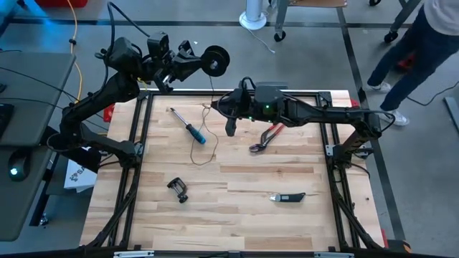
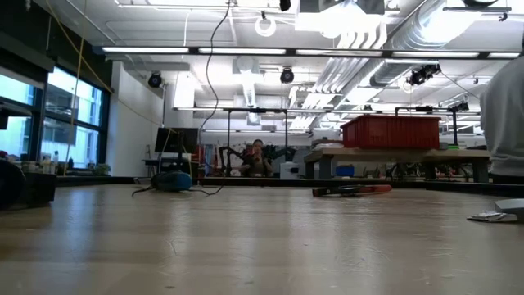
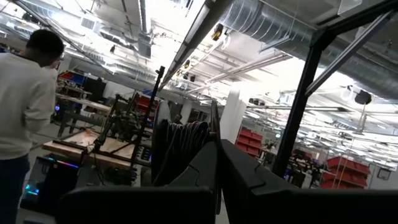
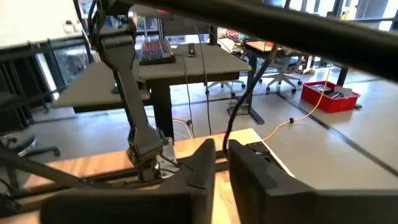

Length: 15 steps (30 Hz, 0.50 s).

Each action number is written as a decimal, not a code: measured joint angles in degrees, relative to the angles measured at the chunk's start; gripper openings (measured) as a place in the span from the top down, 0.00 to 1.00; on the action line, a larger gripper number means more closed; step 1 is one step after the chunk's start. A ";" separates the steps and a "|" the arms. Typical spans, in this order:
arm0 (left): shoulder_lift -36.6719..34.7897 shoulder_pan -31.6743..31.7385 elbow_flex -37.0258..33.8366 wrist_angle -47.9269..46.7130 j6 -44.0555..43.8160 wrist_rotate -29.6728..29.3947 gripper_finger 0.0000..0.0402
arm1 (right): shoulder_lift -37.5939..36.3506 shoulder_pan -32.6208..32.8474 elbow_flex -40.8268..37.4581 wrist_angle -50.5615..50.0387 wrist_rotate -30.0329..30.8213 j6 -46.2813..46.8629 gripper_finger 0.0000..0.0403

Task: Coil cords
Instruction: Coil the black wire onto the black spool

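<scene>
From above, the left pincer (image 1: 203, 64) was raised past the far edge of the desk (image 1: 287, 222), shut on the black reel (image 1: 217, 60). The thin cord (image 1: 206, 140) ran from there down onto the desk, looping beside a blue-handled screwdriver (image 1: 188, 126). The right pincer (image 1: 230, 127) hung over the far middle of the desk, near the cord; whether it gripped the cord I could not tell. Red pliers (image 1: 266, 137) lay just to its right, a black clamp (image 1: 178, 189) and a dark knife (image 1: 288, 197) nearer the front.

Low down, the pliers (image 2: 352, 190) showed at the far side.

At the left wrist, closed fingers (image 3: 249, 186) held the reel (image 3: 180, 149); a person (image 3: 22, 118) stood beyond.

At the right wrist, the fingers (image 4: 249, 171) stood narrowly apart
</scene>
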 joint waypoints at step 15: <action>0.00 -0.02 -0.02 -0.03 -0.44 -0.12 1.00 | -0.02 -0.11 0.00 -0.72 0.13 -1.19 0.71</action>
